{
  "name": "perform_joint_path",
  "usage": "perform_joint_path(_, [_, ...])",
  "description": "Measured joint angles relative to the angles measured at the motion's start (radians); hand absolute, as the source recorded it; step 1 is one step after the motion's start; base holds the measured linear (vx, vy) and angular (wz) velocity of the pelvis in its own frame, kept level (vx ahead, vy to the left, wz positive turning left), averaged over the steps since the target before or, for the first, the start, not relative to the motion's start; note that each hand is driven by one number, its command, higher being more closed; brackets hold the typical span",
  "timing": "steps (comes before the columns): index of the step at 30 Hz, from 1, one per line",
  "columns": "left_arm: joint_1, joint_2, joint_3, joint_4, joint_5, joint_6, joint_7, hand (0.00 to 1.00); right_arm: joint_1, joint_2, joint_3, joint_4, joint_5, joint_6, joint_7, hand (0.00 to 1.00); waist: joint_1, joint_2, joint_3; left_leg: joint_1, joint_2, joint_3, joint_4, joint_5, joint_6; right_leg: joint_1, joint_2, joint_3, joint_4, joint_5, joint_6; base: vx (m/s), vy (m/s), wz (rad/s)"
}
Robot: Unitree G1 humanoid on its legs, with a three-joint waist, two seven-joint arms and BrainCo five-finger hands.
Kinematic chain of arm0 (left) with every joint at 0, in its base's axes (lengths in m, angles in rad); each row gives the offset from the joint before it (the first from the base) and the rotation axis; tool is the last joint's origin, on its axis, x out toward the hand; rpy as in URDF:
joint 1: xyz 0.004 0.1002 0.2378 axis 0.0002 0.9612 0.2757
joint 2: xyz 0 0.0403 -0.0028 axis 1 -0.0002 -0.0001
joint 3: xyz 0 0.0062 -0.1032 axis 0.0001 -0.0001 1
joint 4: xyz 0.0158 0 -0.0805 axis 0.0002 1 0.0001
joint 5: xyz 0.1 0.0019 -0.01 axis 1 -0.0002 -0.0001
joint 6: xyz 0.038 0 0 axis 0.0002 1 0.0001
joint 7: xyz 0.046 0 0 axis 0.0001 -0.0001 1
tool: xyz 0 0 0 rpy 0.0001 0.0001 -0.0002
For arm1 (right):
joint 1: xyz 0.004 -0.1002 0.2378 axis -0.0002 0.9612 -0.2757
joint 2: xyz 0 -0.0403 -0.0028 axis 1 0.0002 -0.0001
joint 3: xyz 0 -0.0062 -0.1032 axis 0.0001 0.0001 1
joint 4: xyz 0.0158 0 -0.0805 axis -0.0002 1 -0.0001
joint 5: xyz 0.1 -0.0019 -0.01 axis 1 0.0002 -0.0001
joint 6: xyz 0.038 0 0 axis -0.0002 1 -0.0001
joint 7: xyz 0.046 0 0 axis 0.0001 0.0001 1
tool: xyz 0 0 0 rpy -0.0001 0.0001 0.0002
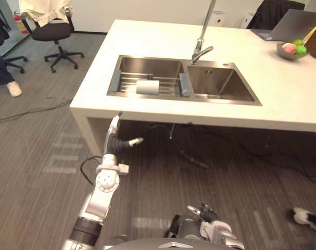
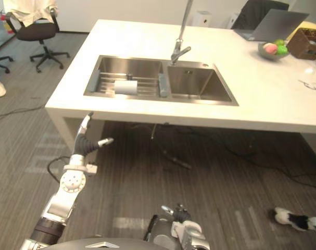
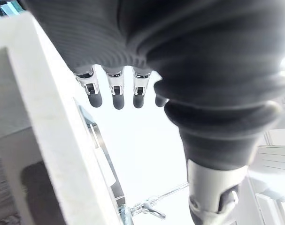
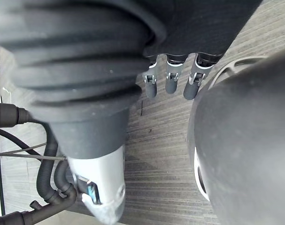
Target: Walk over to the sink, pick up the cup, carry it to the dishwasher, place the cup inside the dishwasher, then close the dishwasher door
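Two robot hands are holding nothing: the left robot hand is reaching forward with straight fingers just above the height of the surface, in front of its edge, and the right robot hand is hanging loose, down low. The white cup is lying on its side on the rack in the sink. Going down, the left one may be bumping that edge, or the round cup may be rolling away from a poke.

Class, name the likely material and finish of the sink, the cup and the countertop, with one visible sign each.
Sink: probably brushed stainless steel; grey metallic sheen. Cup: white, matte; plastic or ceramic, unclear. Countertop: pale smooth slab, perhaps stone or composite.
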Motion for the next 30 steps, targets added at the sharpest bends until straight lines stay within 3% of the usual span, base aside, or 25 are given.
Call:
perform_joint_path(1, [-0.006,0.004,-0.002,-0.003,0.000,0.005,0.002,0.00,0.002,-0.001,0.009,0.000,-0.006,0.010,0.008,0.00,-0.007,-0.008,-0.002,0.003,0.000,-0.009,0.008,-0.009,-0.014,0.014,0.013,0.057,-0.103,0.051,0.013,0.37,-0.300,0.55])
perform_joint_path(2, [-0.010,0.017,-0.009,-0.019,0.003,0.021,0.006,0.00,0.014,-0.001,0.017,0.001,-0.012,0.040,0.021,0.00,-0.020,-0.029,-0.008,0.029,-0.006,-0.035,0.014,-0.048,-0.031,0.040,0.006,0.153,-0.210,0.112,0.053,0.39,-0.336,0.61])
perform_joint_path(3, [-0.009,0.018,-0.011,-0.027,0.010,0.029,0.011,0.00,0.015,-0.002,0.014,0.001,-0.016,0.046,0.025,0.00,-0.028,-0.029,-0.009,0.047,0.001,-0.050,0.017,-0.082,-0.045,0.046,0.015,0.154,-0.188,0.193,0.055,0.37,-0.361,0.77])
perform_joint_path(4, [-0.008,0.002,-0.023,-0.030,0.018,0.039,0.016,0.00,0.021,-0.033,0.006,0.000,-0.016,0.057,0.032,0.00,-0.035,0.004,-0.009,0.061,0.037,-0.065,0.021,-0.127,-0.072,0.032,0.042,0.143,-0.118,0.233,0.017,0.35,-0.324,0.46])
perform_joint_path(5, [-0.008,-0.006,-0.038,-0.031,0.019,0.043,0.022,0.00,0.022,-0.063,0.005,0.000,-0.018,0.064,0.034,0.00,-0.025,0.048,-0.020,0.070,0.074,-0.063,0.016,-0.142,-0.079,0.005,0.062,0.119,-0.046,0.192,-0.024,0.33,-0.295,0.33])
perform_joint_path(6, [-0.008,-0.011,-0.039,-0.035,0.020,0.043,0.025,0.00,0.022,-0.072,0.003,-0.006,-0.018,0.065,0.036,0.00,-0.022,0.064,-0.025,0.075,0.089,-0.062,0.007,-0.144,-0.081,-0.008,0.071,0.110,-0.011,0.162,-0.032,0.33,-0.257,0.15])
perform_joint_path(7, [-0.009,-0.016,-0.038,-0.044,0.020,0.047,0.039,0.00,0.023,-0.072,0.002,-0.028,-0.028,0.069,0.038,0.00,-0.021,0.074,-0.027,0.088,0.105,-0.057,0.011,-0.115,-0.106,-0.021,0.076,0.093,0.044,0.112,-0.047,0.33,-0.268,0.16])
perform_joint_path(9, [0.018,-0.022,-0.039,-0.079,0.017,0.061,0.041,0.00,0.028,-0.057,0.002,-0.032,-0.049,0.083,0.039,0.00,-0.019,0.059,-0.028,0.036,0.120,-0.061,0.162,-0.047,-0.061,0.015,0.078,0.073,0.046,0.078,-0.068,0.30,-0.301,0.21])
perform_joint_path(11, [0.046,-0.052,-0.040,-0.117,0.017,0.071,0.040,0.00,0.064,-0.053,0.001,-0.078,-0.067,0.111,0.041,0.00,-0.016,0.061,-0.021,-0.142,0.223,-0.044,0.531,0.075,-0.052,0.136,0.131,0.025,-0.070,0.066,-0.084,0.26,-0.263,0.42])
perform_joint_path(13, [0.062,-0.049,-0.041,-0.120,0.019,0.071,0.038,0.00,0.069,-0.050,0.001,-0.065,-0.090,0.127,0.042,0.00,-0.003,0.058,-0.022,-0.217,0.261,0.006,0.658,0.042,-0.058,0.222,0.151,0.009,-0.149,0.072,-0.098,0.30,-0.173,0.23])
perform_joint_path(14, [0.067,-0.045,-0.040,-0.120,0.019,0.071,0.034,0.00,0.070,-0.050,0.001,-0.054,-0.096,0.129,0.046,0.00,0.000,0.044,-0.018,-0.231,0.258,0.045,0.635,0.015,-0.057,0.261,0.152,0.002,-0.185,0.075,-0.105,0.37,-0.151,0.13])
perform_joint_path(15, [0.067,-0.034,-0.040,-0.120,0.019,0.071,0.027,0.00,0.062,-0.053,0.000,-0.023,-0.106,0.129,0.057,0.00,0.010,0.047,-0.023,-0.239,0.245,0.118,0.519,-0.016,-0.056,0.300,0.148,-0.007,-0.228,0.085,-0.115,0.24,-0.073,0.08])
perform_joint_path(17, [0.066,-0.024,-0.038,-0.122,0.020,0.074,0.009,0.00,0.052,-0.058,0.001,0.003,-0.133,0.126,0.060,0.00,0.010,0.052,-0.035,-0.246,0.213,0.164,0.323,-0.017,-0.052,0.309,0.138,-0.021,-0.257,0.095,-0.108,0.22,-0.002,0.09])
perform_joint_path(18, [0.058,-0.021,-0.040,-0.121,0.020,0.079,-0.011,0.00,0.031,-0.062,0.004,0.026,-0.134,0.127,0.061,0.00,0.005,0.052,-0.036,-0.244,0.162,0.175,0.110,0.036,-0.055,0.313,0.121,-0.027,-0.280,0.109,-0.096,0.21,0.066,0.16])
perform_joint_path(20, [0.049,-0.021,-0.042,-0.117,0.031,0.093,-0.031,0.00,0.019,-0.062,-0.002,0.045,-0.135,0.126,0.061,0.00,0.002,0.049,-0.035,-0.237,0.123,0.172,-0.042,0.149,-0.057,0.322,0.100,-0.030,-0.289,0.122,-0.078,0.20,0.084,0.13])
perform_joint_path(21, [0.039,-0.020,-0.045,-0.107,0.054,0.112,-0.039,0.00,0.012,-0.064,-0.003,0.051,-0.137,0.126,0.059,0.00,-0.005,0.054,-0.037,-0.213,0.108,0.165,-0.125,0.252,-0.067,0.331,0.092,-0.033,-0.293,0.118,-0.061,0.19,0.083,0.11])
perform_joint_path(23, [0.013,-0.007,-0.050,-0.095,0.064,0.133,-0.051,0.00,0.005,-0.062,0.001,0.052,-0.158,0.125,0.054,0.00,-0.010,0.055,-0.043,-0.181,0.078,0.164,-0.172,0.286,-0.053,0.334,0.070,-0.030,-0.292,0.115,-0.043,0.23,0.153,0.12])
perform_joint_path(26, [-0.017,0.058,-0.078,-0.095,0.119,0.150,-0.076,0.00,-0.011,-0.030,0.010,0.052,-0.166,0.126,0.051,0.00,-0.006,0.025,-0.041,-0.152,0.046,0.182,-0.223,0.289,-0.044,0.339,0.048,-0.016,-0.312,0.114,-0.028,0.14,0.135,-0.05])
perform_joint_path(30, [-0.048,0.101,-0.125,-0.087,0.156,0.185,-0.133,0.00,-0.011,-0.028,0.016,0.051,-0.154,0.127,0.016,0.00,-0.029,0.030,-0.043,-0.087,0.013,0.189,-0.282,0.295,-0.035,0.379,0.028,-0.014,-0.326,0.107,-0.004,0.06,0.073,-0.04])
